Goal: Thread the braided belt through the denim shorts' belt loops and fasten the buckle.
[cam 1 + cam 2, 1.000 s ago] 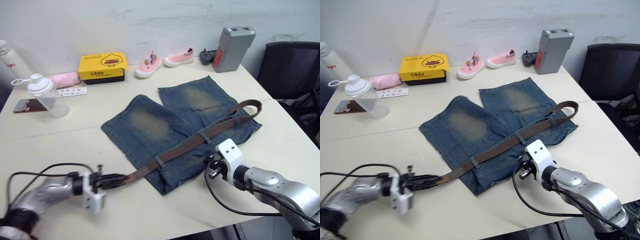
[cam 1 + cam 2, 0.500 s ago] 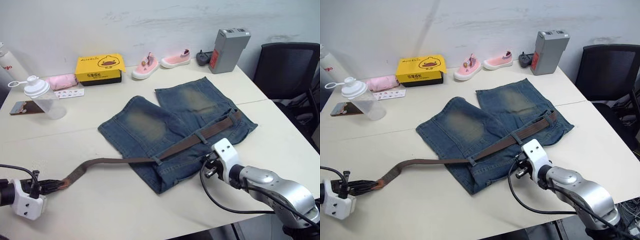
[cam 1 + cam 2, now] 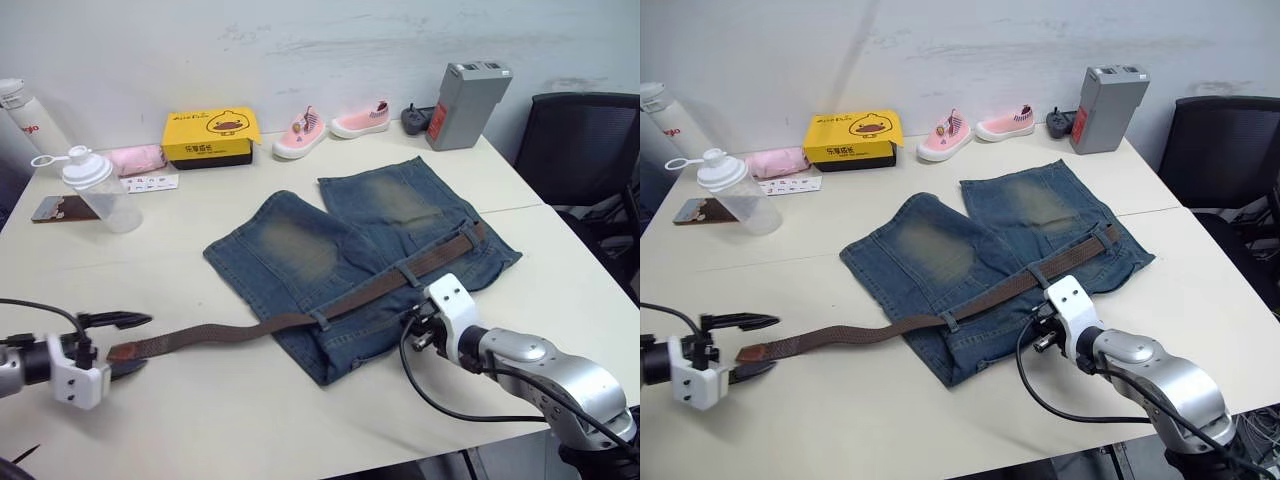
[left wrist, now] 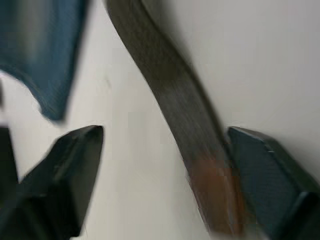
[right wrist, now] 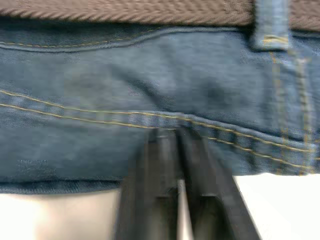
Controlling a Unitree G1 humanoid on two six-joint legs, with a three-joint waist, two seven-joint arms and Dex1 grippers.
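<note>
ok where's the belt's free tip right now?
In the left eye view the braided belt trails off the denim shorts toward the robot's left; its tip lies on the table between the open fingers of the left claw.

Bare table (image 3: 200, 400) surrounds the braided belt (image 3: 200, 335) tail.

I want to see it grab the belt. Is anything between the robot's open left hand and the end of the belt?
Nothing visible is in the way. The left gripper is open, and the belt tip lies on the table right between its fingers.
</note>
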